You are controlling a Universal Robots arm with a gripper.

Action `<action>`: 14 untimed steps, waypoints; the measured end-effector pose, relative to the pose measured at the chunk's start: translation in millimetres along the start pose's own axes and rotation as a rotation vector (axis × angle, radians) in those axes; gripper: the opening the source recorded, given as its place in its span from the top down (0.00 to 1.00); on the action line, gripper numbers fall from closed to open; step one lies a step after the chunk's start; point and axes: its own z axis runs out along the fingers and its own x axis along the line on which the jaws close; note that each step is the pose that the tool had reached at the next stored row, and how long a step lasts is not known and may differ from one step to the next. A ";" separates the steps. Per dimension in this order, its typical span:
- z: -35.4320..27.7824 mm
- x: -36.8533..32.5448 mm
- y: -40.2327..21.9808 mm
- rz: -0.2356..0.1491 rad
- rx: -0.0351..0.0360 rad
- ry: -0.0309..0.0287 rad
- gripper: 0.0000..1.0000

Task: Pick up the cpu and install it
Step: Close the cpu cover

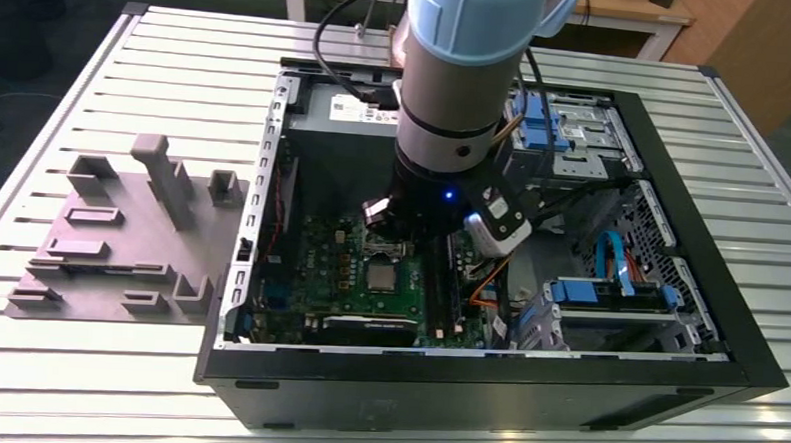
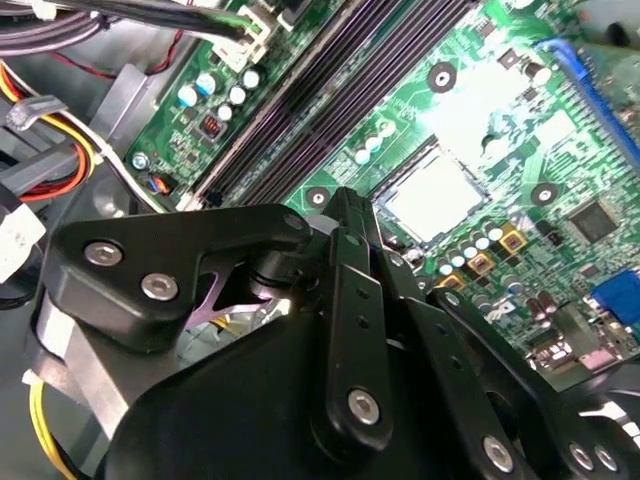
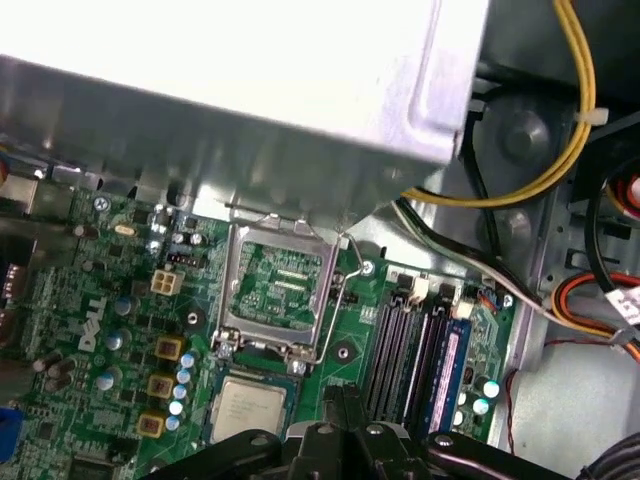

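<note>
Well off to the exterior view's left of the claw (image 3: 340, 400), a grey slotted block (image 1: 114, 239) sits on the ribbed table (image 1: 42, 366). The claw hangs inside the open computer case (image 1: 495, 386), its fingers pressed together with nothing between them. The cpu (image 3: 250, 405) lies flat in its seat on the green board (image 1: 320, 278), just beside the claw's tip and apart from it. Just past the cpu, the metal frame (image 3: 275, 290) is flipped open. Blue plastic clips (image 1: 593, 292) lie to the exterior view's right of the claw.
</note>
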 end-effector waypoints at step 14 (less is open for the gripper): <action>11.9 -3.9 17.1 -0.030 -0.0015 0.0013 0.90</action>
